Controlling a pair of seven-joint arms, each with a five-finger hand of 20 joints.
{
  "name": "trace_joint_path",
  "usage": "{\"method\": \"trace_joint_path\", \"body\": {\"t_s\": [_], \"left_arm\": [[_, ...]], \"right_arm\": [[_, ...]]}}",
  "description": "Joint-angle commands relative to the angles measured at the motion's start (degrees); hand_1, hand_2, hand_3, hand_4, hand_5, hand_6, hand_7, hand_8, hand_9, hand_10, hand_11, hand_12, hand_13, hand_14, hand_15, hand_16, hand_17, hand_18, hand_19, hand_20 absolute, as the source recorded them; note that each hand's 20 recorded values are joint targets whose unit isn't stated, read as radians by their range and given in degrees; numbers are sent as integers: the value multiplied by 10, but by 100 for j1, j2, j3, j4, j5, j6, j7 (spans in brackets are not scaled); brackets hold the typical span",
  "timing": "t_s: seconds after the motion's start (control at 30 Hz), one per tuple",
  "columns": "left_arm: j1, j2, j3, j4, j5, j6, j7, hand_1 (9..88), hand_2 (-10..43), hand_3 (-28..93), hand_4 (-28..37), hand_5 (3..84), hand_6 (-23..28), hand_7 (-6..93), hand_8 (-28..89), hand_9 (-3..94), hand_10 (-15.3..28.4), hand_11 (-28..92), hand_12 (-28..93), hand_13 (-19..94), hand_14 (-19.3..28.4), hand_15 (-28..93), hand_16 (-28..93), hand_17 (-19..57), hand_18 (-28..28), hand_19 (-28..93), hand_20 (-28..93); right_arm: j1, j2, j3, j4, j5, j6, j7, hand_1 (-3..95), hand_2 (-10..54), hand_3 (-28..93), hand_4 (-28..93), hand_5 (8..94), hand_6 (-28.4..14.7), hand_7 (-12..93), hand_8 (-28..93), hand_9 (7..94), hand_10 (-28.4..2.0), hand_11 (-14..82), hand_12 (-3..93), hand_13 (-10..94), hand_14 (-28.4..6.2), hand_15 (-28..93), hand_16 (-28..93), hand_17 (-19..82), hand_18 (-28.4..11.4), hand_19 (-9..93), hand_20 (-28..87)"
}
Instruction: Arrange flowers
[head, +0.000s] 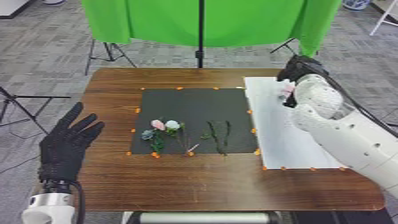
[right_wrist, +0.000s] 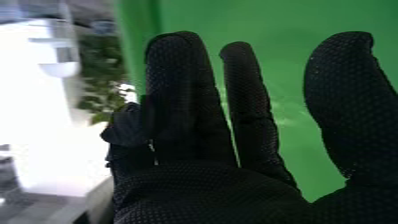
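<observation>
Lying on the black mat (head: 191, 102), the flowers (head: 172, 125) are left of the right hand (head: 300, 68) and closer to the tabletop's (head: 204, 185) near edge, stems (head: 157, 144) mostly pointing that way. The hand's fingers are straight, holding nothing.

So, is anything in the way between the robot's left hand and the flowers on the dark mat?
Nothing visible stands in the way: only brown table, orange markers and the dark mat lie between the left hand and the flowers.
</observation>
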Motion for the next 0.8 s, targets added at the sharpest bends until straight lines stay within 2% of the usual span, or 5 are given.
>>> {"method": "trace_joint_path", "body": {"t_s": [0.03,0.2,0.47,0.53,0.8], "left_arm": [[22,3,38,1,-34,17,-3,204,70,773,-283,317,54,144,-108,327,185,224,119,248,257,489,-67,-84,243,520,259],[-30,-50,11,18,-8,-7,-110,207,71,771,-283,317,54,143,-109,328,184,224,118,248,257,488,-68,-84,243,520,259],[-41,17,46,29,-60,19,-48,207,71,771,-283,317,55,143,-108,328,185,224,118,249,257,488,-67,-84,243,520,259],[-26,85,79,28,-121,57,27,207,71,771,-283,317,55,143,-108,328,185,224,118,248,257,488,-68,-83,242,520,259],[-118,-15,57,59,-47,-23,-128,207,70,772,-283,317,55,144,-108,328,184,224,119,248,257,488,-68,-84,243,520,260]], "right_arm": [[-89,-237,-128,129,66,-205,89,321,-95,809,-283,569,21,187,-140,599,-166,207,141,515,-130,739,96,206,-218,918,573],[-206,-239,-108,186,8,-389,152,320,-95,811,-283,573,24,191,-144,604,-163,209,142,519,-130,744,96,205,-218,918,574],[-212,-257,-206,404,-99,-543,275,319,-95,812,-283,577,27,192,-146,607,-164,210,144,520,-129,746,96,206,-218,918,576],[-173,-282,-217,448,-77,-596,273,319,-95,812,-283,573,28,190,-146,606,-162,208,144,520,-129,746,96,206,-218,918,576],[-297,-500,-110,704,-358,-1024,165,360,-95,810,-282,595,40,198,-148,638,-144,213,142,551,-115,738,93,214,-219,917,573]]}}
